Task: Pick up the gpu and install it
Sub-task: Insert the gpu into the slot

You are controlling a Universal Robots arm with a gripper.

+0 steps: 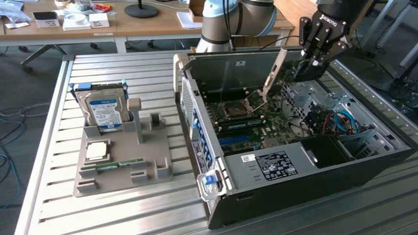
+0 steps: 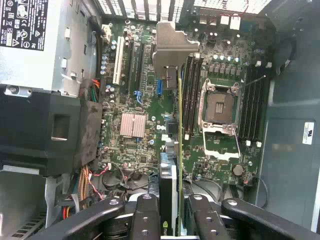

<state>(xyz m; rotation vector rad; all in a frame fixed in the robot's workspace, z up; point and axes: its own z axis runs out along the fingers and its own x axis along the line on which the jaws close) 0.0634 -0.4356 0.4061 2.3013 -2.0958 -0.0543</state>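
**Item:** gpu (image 1: 304, 72), a thin flat dark expansion card with a long narrow silvery metal bracket along one end.

**Location:** Hanging edge-on inside the opening of the black open-sided computer case (image 1: 274, 205), over the green motherboard (image 2: 140, 90) and near the empty silver processor socket (image 2: 220, 107). Seeming to hover clear of the board, though contact with a slot cannot be told.

**Hold:** Being pinched across its two flat faces by the black two-finger gripper (image 1: 313, 61), with the fingers (image 2: 145, 215) drawn narrow against the card. Bracket pointing away from the fingers, at the card's far end.

**Handling, as judged:**
- Likely weighing little and behaving stiffly, without sagging under its own weight.
- Probably fragile, so best held on bare board or shroud, avoiding the contact edge and the small soldered parts.
- Smooth faces risking slip or pivot, since the grip is sitting toward one end and the bracket is adding leverage.
- Calling for a straight, even press, not twisting.

**Nearby, untouched:** Boxy hard drive with blue-white label (image 1: 105, 111) standing in the grey moulded fixture (image 1: 117, 178) on the slatted aluminium table (image 1: 130, 210), well apart from the case.
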